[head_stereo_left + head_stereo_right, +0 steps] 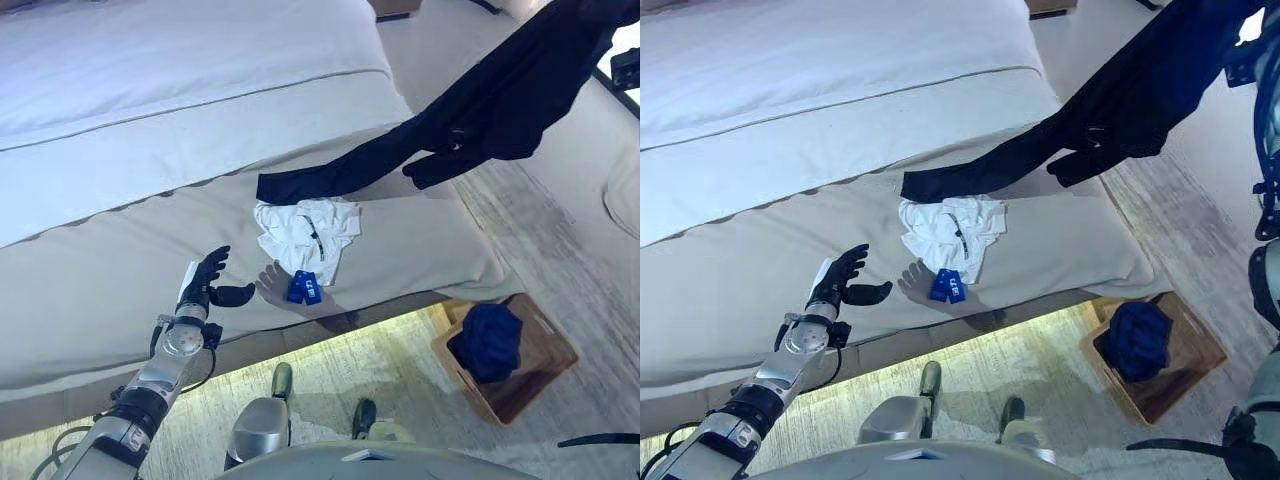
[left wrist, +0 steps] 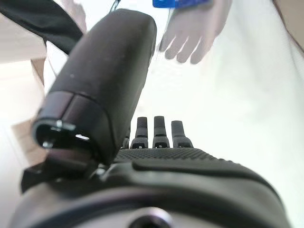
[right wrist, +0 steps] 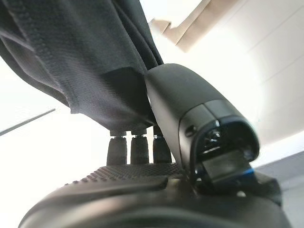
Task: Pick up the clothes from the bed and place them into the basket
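A long dark garment [image 1: 480, 110] hangs in the air from my right hand [image 1: 624, 66], which is raised at the far right and shut on the cloth [image 3: 71, 61]. The garment's lower end [image 1: 300, 185] still trails on the bed [image 1: 120, 200]. Just below that end, near the bed's front edge, lies a crumpled white garment [image 1: 305, 232] with blue tags [image 1: 305, 288]. My left hand [image 1: 210, 285] hovers open over the bed to the left of the tags and holds nothing [image 2: 109, 71]. The brown basket [image 1: 548, 342] stands on the floor at the lower right with a blue garment [image 1: 490, 340] inside.
The bed's foot corner [image 1: 480, 270] juts out just above the basket. Pale carpet [image 1: 560, 240] runs along the bed's right side. A pale rounded object [image 1: 625, 195] sits at the right edge.
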Available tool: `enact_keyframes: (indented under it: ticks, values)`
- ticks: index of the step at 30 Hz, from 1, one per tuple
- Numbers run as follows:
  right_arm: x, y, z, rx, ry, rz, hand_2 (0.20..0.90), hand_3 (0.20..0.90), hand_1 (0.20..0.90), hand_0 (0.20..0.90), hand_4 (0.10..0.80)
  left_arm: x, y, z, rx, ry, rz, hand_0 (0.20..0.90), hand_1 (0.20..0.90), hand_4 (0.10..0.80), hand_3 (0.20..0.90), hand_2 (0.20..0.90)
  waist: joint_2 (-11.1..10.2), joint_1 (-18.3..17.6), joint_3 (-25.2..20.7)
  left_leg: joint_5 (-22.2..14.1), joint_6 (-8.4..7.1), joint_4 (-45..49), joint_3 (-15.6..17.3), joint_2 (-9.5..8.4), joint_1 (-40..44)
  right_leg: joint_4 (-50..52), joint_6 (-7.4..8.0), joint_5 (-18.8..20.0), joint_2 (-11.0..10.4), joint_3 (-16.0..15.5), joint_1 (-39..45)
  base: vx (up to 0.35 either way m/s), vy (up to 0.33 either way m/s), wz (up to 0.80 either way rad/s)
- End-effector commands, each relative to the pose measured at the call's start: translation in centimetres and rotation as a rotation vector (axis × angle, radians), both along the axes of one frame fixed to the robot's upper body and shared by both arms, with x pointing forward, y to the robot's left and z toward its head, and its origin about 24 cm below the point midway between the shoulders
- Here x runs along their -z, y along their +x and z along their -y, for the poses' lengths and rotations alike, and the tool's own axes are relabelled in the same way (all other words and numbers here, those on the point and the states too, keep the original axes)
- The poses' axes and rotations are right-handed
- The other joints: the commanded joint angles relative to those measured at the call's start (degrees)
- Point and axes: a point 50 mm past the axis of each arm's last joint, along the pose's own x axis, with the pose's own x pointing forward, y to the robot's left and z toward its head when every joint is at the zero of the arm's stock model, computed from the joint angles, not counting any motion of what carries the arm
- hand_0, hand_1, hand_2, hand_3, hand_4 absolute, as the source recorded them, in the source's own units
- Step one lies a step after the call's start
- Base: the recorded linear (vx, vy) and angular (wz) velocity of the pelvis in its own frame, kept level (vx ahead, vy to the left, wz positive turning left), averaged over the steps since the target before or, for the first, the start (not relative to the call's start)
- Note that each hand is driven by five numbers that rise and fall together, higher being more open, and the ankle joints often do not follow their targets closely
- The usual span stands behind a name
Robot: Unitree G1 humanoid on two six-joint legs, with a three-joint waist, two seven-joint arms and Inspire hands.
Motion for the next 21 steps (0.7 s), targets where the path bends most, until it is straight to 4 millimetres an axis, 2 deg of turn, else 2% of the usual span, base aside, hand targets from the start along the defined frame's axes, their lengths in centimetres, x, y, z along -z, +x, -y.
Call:
enact_keyframes:
  ticks: [1,9,21]
  values:
    - [-7.0,-3.9,0.0,0.058,-0.123,0.257,0.300,0.200,0.300,0.300,0.100,0.1,-0.4,0.1,0.054,0.026,0.045,0.900,0.900,0.800,0.900,0.900,-1.32,-2.98,-12.79,-6.11,-1.85,0.00,3.10,2.19,1.78,0.27,-1.11,3.97,2.30,3.07,-4.86,0.046,-0.040,-0.32]
    - [-6.1,-4.7,1.4,0.107,-0.136,0.220,0.300,0.200,0.300,0.300,0.100,0.4,-0.4,0.0,0.070,0.034,0.034,0.900,0.900,0.800,0.900,0.900,-1.14,-5.86,-12.74,-6.11,-2.23,0.00,5.18,3.24,2.83,0.28,-1.12,4.03,2.95,5.35,-5.15,0.027,-0.026,-0.22]
    - [-5.9,-6.5,4.2,0.195,-0.100,0.193,0.300,0.200,0.300,0.300,0.100,0.2,0.2,0.7,0.119,0.035,0.026,0.900,0.900,0.800,0.900,0.900,-0.38,-8.92,-12.44,-6.35,-2.81,0.00,6.88,4.11,3.25,0.23,-0.94,4.16,3.49,8.01,-6.09,0.022,-0.021,-0.17]
